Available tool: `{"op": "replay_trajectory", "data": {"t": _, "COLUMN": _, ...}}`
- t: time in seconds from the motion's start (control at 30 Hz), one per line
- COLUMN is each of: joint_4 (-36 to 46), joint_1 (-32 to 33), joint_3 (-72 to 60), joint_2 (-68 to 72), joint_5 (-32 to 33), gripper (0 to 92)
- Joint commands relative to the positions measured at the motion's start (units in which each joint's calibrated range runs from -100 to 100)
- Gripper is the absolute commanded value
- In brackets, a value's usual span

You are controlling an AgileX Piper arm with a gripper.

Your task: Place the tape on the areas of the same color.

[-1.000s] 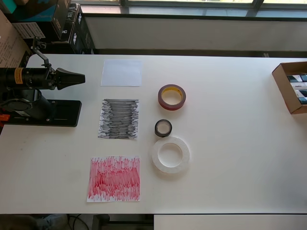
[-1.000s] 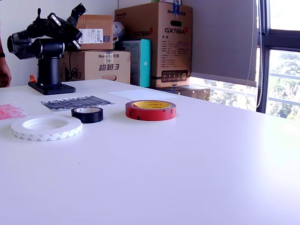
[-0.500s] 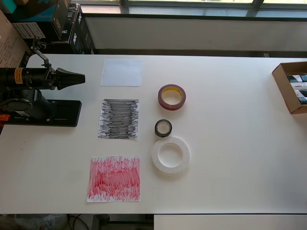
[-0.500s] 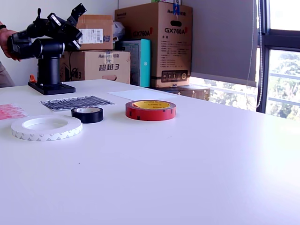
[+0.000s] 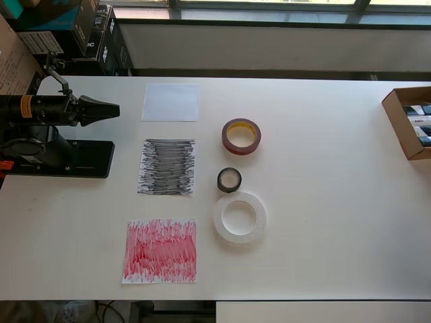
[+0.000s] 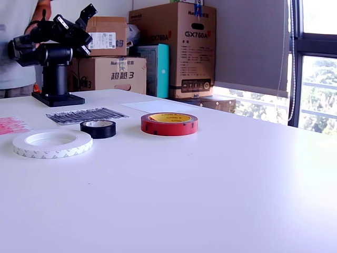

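Tape rolls wait in a line right of the sheets in the overhead view: dark-red roll (image 5: pixel 242 136) far, black roll (image 5: pixel 229 180) between, white roll (image 5: pixel 240 217) near, none on its colour. Light, stiff rings, each probably best pinched across the rim wall. The gripper (image 5: pixel 101 110), parked far left, holds nothing; its jaws are shut.

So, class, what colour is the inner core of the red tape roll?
Yellowish: the red tape roll has a yellow core, clearest in the exterior view.
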Motion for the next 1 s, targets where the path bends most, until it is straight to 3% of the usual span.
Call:
{"op": "replay_trajectory", "data": {"t": 0.0, "joint_4": -0.10, "joint_1": -0.34, "joint_3": -0.35, "joint_2": -0.19, "joint_5": -0.17, "gripper": 0.1}}
{"op": "replay_trajectory", "data": {"t": 0.6, "joint_4": 0.24, "joint_1": -0.42, "joint_3": -1.35, "joint_2": 0.84, "joint_5": -0.17, "gripper": 0.1}}
{"op": "replay_trajectory", "data": {"t": 0.73, "joint_4": 1.43, "joint_1": 0.45, "joint_3": -6.25, "joint_2": 6.18, "joint_5": 0.00, "gripper": 0.1}}
{"op": "replay_trajectory", "data": {"t": 0.97, "joint_4": 11.95, "joint_1": 1.40, "joint_3": -24.25, "joint_2": 22.64, "joint_5": 0.00, "gripper": 0.1}}
